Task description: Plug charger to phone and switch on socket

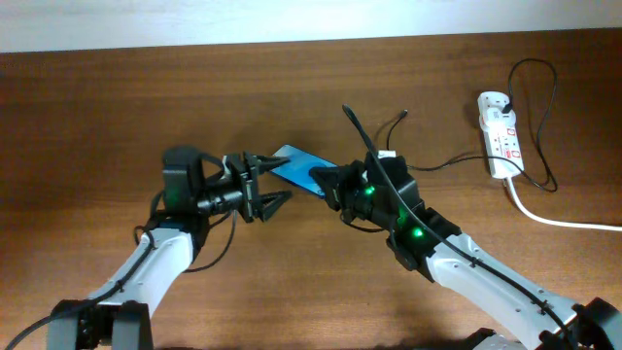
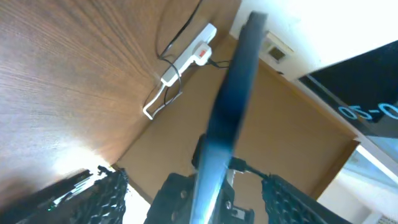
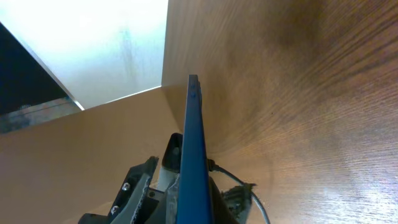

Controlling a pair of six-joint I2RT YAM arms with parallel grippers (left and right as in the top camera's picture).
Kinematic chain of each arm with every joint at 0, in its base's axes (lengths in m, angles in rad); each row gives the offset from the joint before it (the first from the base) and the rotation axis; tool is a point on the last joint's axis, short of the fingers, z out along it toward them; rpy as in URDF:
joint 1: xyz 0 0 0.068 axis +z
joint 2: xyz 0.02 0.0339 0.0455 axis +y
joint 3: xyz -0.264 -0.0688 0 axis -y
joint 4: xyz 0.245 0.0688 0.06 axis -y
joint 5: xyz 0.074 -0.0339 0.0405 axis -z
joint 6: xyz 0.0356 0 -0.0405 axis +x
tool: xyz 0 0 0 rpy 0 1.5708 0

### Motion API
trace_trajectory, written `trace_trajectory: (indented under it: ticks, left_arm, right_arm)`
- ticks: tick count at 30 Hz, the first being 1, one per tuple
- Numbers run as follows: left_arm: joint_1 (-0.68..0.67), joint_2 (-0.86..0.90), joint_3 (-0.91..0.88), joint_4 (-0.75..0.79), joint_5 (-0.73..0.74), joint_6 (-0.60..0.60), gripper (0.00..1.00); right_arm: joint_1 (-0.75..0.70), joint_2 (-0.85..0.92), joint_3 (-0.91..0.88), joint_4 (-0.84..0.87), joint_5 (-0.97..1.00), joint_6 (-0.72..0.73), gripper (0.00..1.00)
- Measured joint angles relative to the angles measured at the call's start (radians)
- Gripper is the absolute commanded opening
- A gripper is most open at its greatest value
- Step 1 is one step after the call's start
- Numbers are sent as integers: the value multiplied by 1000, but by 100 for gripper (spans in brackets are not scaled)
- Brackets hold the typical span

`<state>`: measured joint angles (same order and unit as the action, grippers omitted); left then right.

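The right gripper [image 1: 324, 182] was clamped shut on one end of the phone [image 1: 294, 166], holding it tilted above the table [image 1: 97, 117]. The left gripper [image 1: 264, 182] had its jaws spread apart on either side of the phone's other end, with no clear contact. The charger [image 1: 457, 158] trailed its thin black cable across the wood from the socket [image 1: 500, 136], which lay well apart near the table's right side.

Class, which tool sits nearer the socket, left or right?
Right. The right tool, gripping the phone, lies nearer the socket; the left tool sits open at the phone's far end.
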<state>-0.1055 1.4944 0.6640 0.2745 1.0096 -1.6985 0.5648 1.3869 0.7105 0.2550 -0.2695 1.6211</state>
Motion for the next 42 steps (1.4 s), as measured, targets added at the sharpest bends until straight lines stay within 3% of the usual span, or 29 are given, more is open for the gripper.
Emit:
trace_trajectory:
  ticks: [8,11,16,21,23,24,28,34,36,38,42]
  left_arm:
    - [-10,0,0,0,-61,-83,51]
    - [-10,0,0,0,-73,-103,34]
    - [-11,0,0,4,-80,-100,16]
    - [-13,0,1,14,-84,-73,4]
    - [-13,0,1,13,-87,-72,0]
    - [-13,0,1,10,-86,-75,0]
    - [-19,1,-5,3,-91,-71,0]
    - [-18,1,-5,-2,-134,-81,0]
    - [-17,1,-5,-4,-175,-39,0]
    - [-12,1,-5,-5,-221,33,0]
    - [32,1,-4,-116,-262,214,0]
  right_arm:
    - [51,0,0,0,-14,-2,4]
    - [58,0,0,-1,-13,-2,4]
    - [58,0,0,5,0,31,4]
    - [58,0,3,-2,14,82,5]
    - [58,0,6,-11,17,84,12]
    - [58,0,6,-13,18,75,22]
    - [57,0,13,-18,32,48,29]
    - [58,0,13,-23,37,8,72]
    - [58,0,13,-60,37,2,99]
    - [58,0,13,-114,51,-30,99]
    - [58,0,19,-349,253,-283,98]
